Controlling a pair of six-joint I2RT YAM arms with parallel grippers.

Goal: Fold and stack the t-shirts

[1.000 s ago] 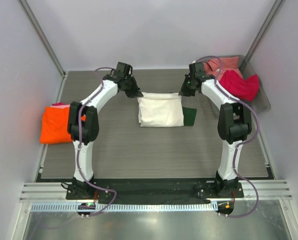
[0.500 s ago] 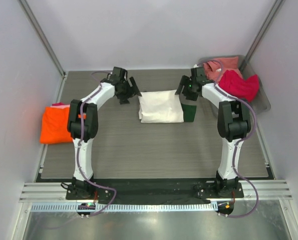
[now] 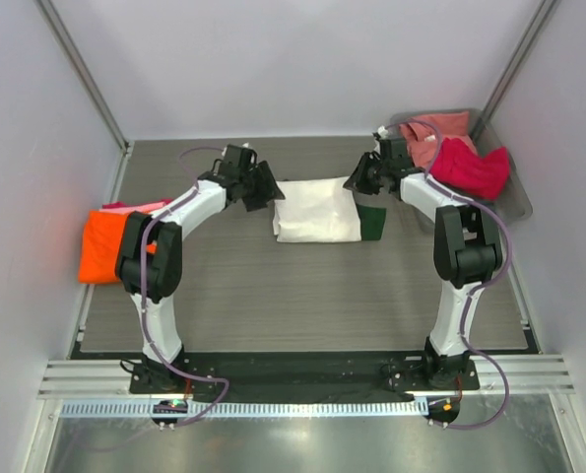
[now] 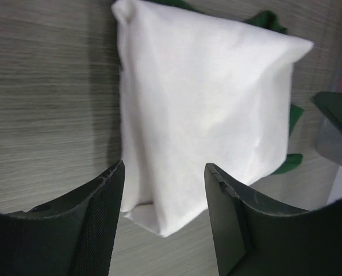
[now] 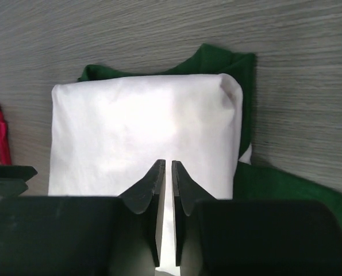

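While the cream t-shirt (image 3: 315, 209) lies folded, left jaws stand spread at its left edge; right jaws almost together at its right.

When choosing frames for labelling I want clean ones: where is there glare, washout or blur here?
Left wrist: the cream t-shirt is washed out, its creases faint, and the left claw looks soft up close. Right wrist: the same shirt glows white at its middle. Top external: sharp, but the metal sheet at the near edge glares.
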